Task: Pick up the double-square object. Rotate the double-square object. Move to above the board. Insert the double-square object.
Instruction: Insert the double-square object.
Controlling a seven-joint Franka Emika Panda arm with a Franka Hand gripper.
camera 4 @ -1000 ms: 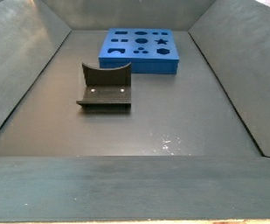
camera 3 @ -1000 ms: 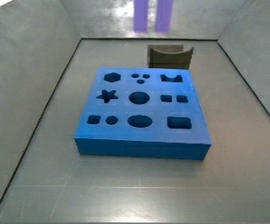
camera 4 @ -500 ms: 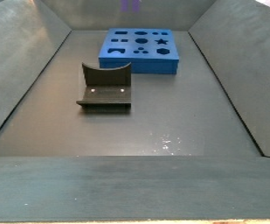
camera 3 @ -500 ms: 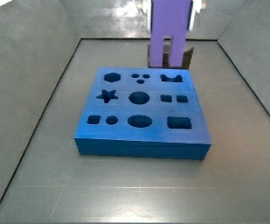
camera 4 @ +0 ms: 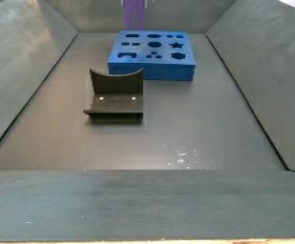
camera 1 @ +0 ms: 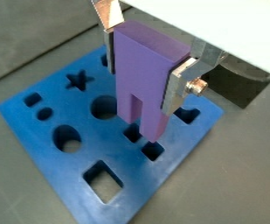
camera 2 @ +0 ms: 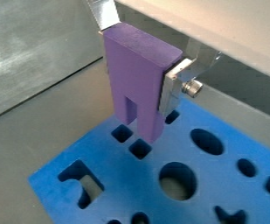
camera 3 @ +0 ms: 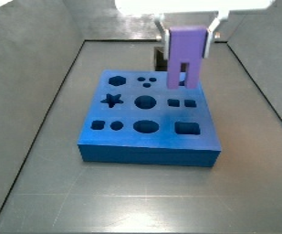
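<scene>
The double-square object (camera 1: 143,79) is a light purple long block with a slot in its lower end. It hangs upright, and my gripper (camera 1: 147,57) is shut on its upper part, with the silver fingers (camera 1: 183,83) on two opposite sides. It also shows in the other wrist view (camera 2: 135,83) with the gripper (camera 2: 140,52). In a side view the object (camera 3: 184,57) and gripper (camera 3: 187,32) are over the far right part of the blue board (camera 3: 143,155), the lower end just above a cut-out. The board also shows in other views (camera 1: 55,166) (camera 2: 123,182) (camera 4: 154,69). The object's lower part (camera 4: 135,13) shows at that view's top edge.
The dark grey-brown open-fronted holder (camera 4: 115,98) stands on the floor next to the board; it also shows in a wrist view (camera 1: 236,83). It is mostly hidden behind the object in a side view (camera 3: 161,59). Grey walls enclose the floor on all sides.
The gripper has come down with the purple object toward the board. The gripper body now shows in a side view, and the object's lower end is closer to the cut-outs.
</scene>
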